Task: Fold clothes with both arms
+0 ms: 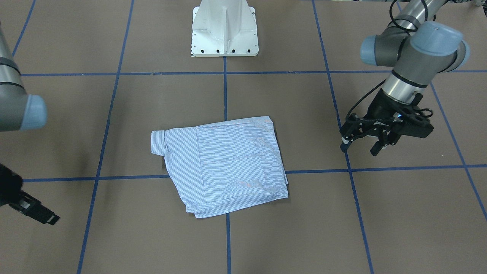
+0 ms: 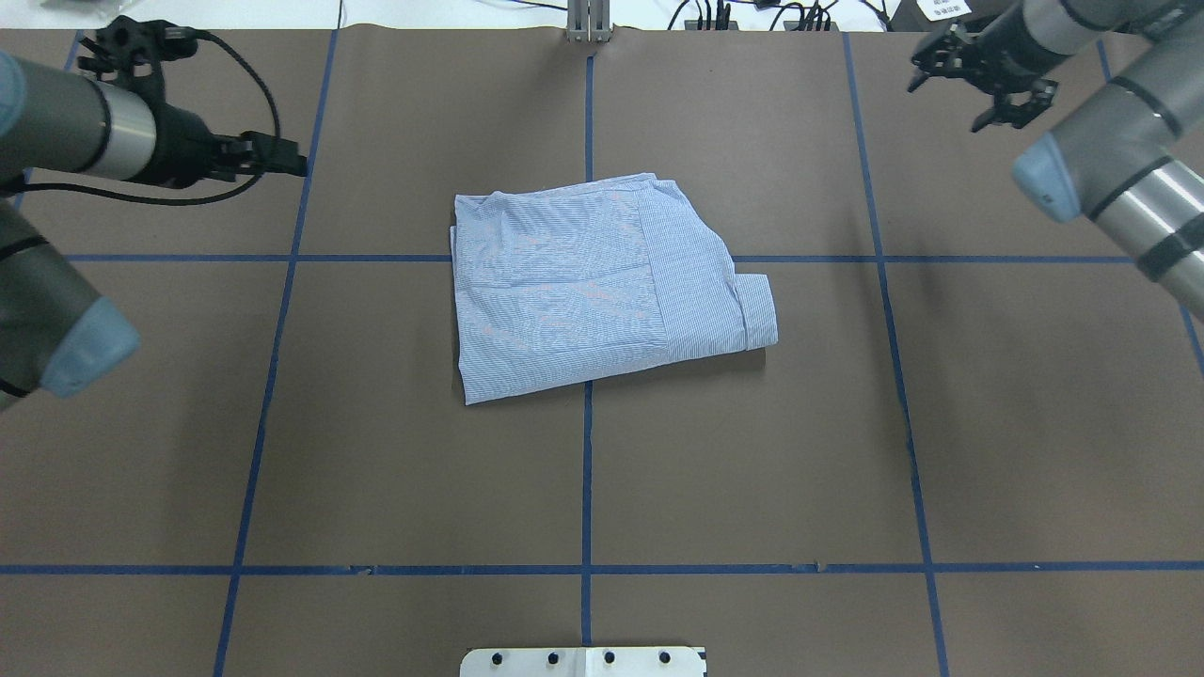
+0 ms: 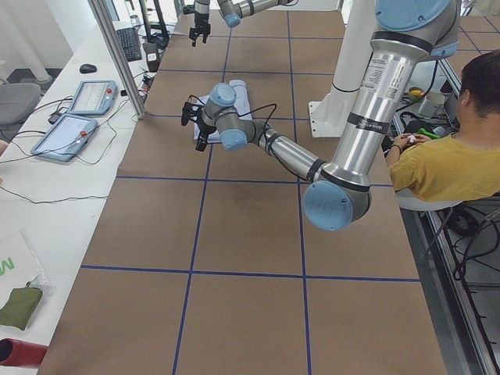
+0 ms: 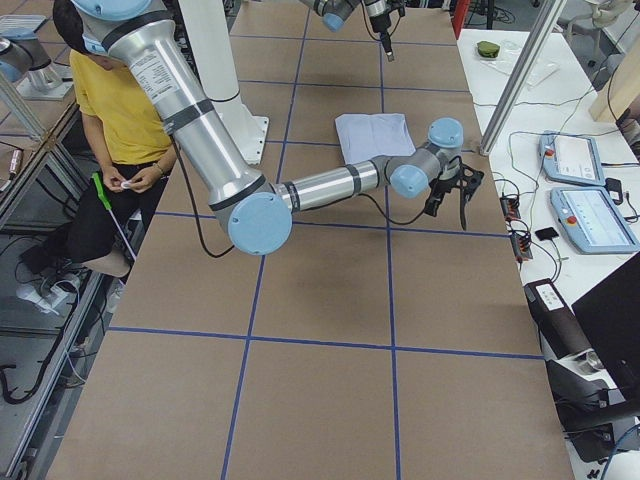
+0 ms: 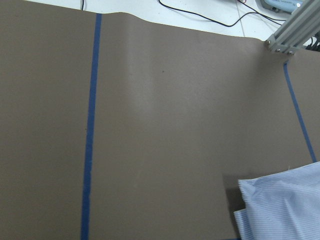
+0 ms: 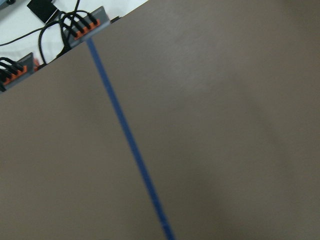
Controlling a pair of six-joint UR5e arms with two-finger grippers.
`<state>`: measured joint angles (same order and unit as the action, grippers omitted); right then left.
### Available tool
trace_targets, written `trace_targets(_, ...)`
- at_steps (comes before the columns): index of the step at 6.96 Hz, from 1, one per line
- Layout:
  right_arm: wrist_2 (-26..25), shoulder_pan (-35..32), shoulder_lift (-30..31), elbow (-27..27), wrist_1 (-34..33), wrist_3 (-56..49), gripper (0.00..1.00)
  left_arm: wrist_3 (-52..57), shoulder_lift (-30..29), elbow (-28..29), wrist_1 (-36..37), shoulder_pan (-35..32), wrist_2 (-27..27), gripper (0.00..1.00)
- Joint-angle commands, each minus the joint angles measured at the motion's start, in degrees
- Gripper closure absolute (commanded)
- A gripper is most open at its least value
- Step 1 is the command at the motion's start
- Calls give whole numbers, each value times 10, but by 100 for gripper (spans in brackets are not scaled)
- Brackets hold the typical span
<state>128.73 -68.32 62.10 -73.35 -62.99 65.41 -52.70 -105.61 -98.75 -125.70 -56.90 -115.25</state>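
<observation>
Seen from the front, the shirt [image 1: 228, 163] lies folded into a compact rectangle mid-table [image 1: 399, 228]. The left gripper [image 1: 360, 147] hangs well apart from it, jaws spread and empty. From overhead, the right gripper [image 2: 945, 106] hangs by the far corner, likewise spread and empty, so the folding looks essentially finished.

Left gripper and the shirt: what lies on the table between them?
Nothing but bare brown table cover and blue tape lines, as the overhead view shows, between the left gripper and the shirt.
</observation>
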Motion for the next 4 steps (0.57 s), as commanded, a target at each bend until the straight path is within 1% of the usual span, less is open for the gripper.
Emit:
trace_targets(1, 20, -73, 103, -4, 2, -273, 0, 320, 93, 0, 11, -131, -111, 1)
trace_targets(2, 34, -115, 148, -5, -5, -421, 0, 430, 111, -2, 59, -161, -118, 1)
trace_targets(3, 41, -140, 184, -3, -10, -531, 0, 447, 110, -3, 92, -184, -119, 1)
trace_targets(4, 43, -159, 227, -5, -13, -604, 0, 457, 123, -5, 95, -211, -127, 1)
